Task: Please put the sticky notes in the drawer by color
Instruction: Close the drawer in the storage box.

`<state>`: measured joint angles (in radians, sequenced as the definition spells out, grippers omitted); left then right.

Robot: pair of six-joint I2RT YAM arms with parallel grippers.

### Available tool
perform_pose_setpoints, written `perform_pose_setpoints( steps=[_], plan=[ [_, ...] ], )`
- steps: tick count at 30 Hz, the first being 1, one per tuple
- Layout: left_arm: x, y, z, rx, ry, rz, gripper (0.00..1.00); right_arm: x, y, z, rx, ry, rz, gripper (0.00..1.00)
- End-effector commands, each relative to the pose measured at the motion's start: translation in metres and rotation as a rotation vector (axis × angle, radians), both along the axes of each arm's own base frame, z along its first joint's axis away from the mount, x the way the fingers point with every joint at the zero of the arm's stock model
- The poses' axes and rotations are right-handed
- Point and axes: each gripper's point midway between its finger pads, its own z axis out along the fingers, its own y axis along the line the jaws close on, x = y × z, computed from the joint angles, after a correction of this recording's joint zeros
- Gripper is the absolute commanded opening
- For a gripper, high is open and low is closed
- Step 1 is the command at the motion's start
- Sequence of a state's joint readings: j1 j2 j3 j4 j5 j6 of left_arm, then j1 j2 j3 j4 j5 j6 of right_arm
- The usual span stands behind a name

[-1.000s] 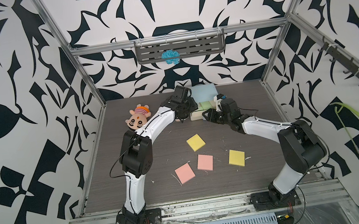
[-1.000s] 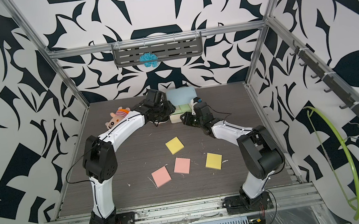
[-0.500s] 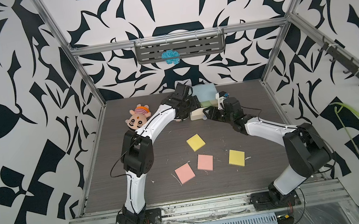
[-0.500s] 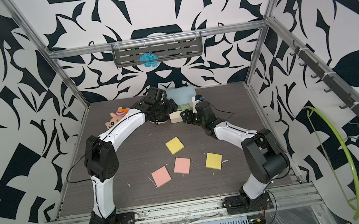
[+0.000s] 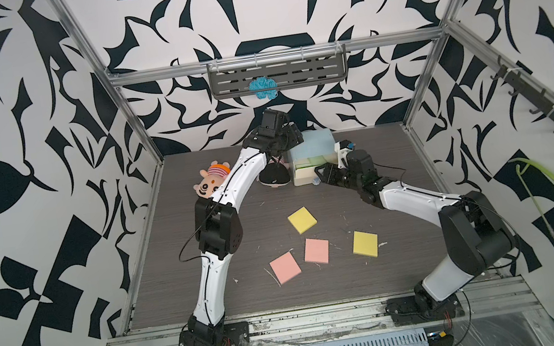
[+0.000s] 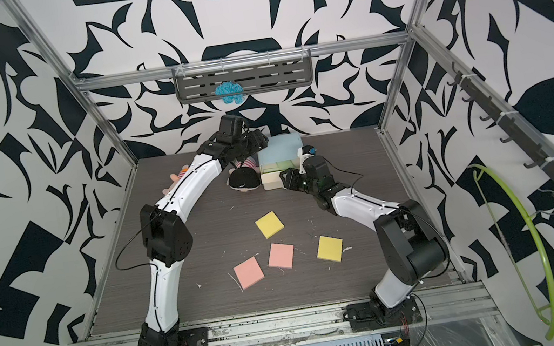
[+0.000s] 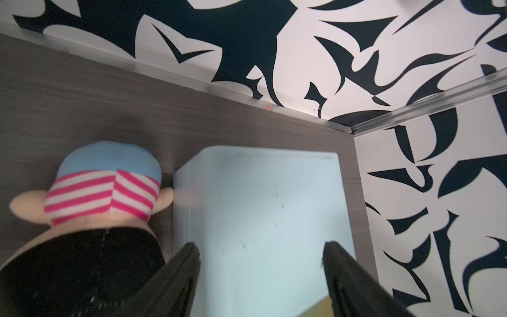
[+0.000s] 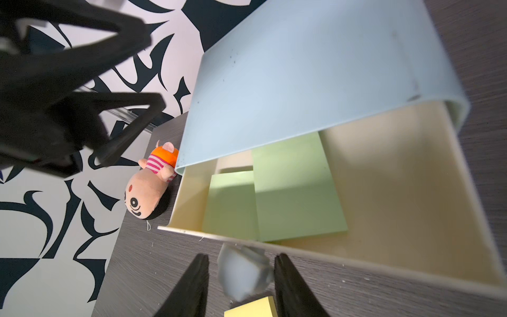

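**Greens filed, top drawer waiting to be shut**

At the far left, about 9 o'clock of the drawer cabinet (image 5: 315, 142), lie two plush dolls, one orange-capped (image 5: 212, 183) and one dark-haired (image 5: 273, 178). The dark-haired one is right beside the cabinet's side. Neither belongs to my job.

My left gripper (image 7: 260, 247) hovers over the cabinet's pale blue top with its fingers spread wide and nothing between them. It doesn't touch the top.

The cabinet sits at 12 o'clock of the table (image 5: 211, 293), and its top drawer (image 8: 397, 192) is pulled out toward 6 o'clock. Both green sticky notes (image 8: 296, 189) lie flat inside, side by side and partly under the cabinet roof.

My right gripper (image 8: 241, 258) stands astride that drawer's translucent knob (image 8: 244, 274). Its fingers are parted, with a sliver of gap on each side as far as I can see, so it is not pinching.

Down at 6 o'clock of the cabinet, well apart from it, the two pink sticky notes (image 5: 284, 267) lie near each other. One yellow sticky note (image 5: 302, 220) sits at their 12 o'clock and the other (image 5: 365, 244) at their 3 o'clock.

I judge green as finished, roughly a third of the sorting. Next I would close the fingers on the knob or press its face, then push straight toward 12 o'clock. The left gripper would steady the cabinet so it doesn't slide into the wall.
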<state>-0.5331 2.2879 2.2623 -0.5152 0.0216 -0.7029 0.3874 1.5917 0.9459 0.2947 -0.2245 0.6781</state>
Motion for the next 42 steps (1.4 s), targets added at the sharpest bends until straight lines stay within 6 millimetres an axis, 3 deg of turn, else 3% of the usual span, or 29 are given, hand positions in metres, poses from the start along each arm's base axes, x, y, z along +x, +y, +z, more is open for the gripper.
perform_pose_setpoints(
  steps=[1, 7, 10, 13, 20, 25, 27, 30, 42],
  plan=[
    [0.011, 0.007, -0.026, 0.039, 0.043, 0.008, 0.76, -0.004, 0.006, 0.033, 0.049, -0.102, 0.037, 0.45],
    [0.041, 0.012, -0.032, 0.003, -0.027, 0.003, 0.82, -0.019, 0.005, 0.032, 0.057, -0.093, 0.064, 0.45],
    [0.051, 0.01, -0.029, -0.032, -0.066, -0.033, 0.92, -0.025, 0.002, 0.029, 0.051, -0.085, 0.065, 0.45],
    [0.057, 0.001, -0.028, -0.089, -0.075, -0.102, 0.99, -0.029, 0.0, 0.025, 0.043, -0.076, 0.065, 0.45],
    [0.061, -0.026, -0.03, -0.206, -0.104, -0.257, 1.0, -0.035, 0.0, 0.028, 0.038, -0.075, 0.077, 0.44],
    [0.057, -0.039, -0.038, -0.253, -0.106, -0.328, 0.88, -0.041, -0.002, 0.032, 0.03, -0.079, 0.086, 0.44],
    [0.053, -0.042, -0.04, -0.266, -0.089, -0.348, 0.75, -0.044, -0.002, 0.034, 0.03, -0.078, 0.091, 0.43],
    [0.042, -0.045, -0.043, -0.272, -0.058, -0.366, 0.63, -0.05, -0.005, 0.035, 0.03, -0.073, 0.09, 0.43],
    [-0.002, -0.036, -0.062, -0.212, 0.061, -0.356, 0.65, -0.083, -0.026, 0.01, -0.032, 0.05, 0.053, 0.43]
  ],
)
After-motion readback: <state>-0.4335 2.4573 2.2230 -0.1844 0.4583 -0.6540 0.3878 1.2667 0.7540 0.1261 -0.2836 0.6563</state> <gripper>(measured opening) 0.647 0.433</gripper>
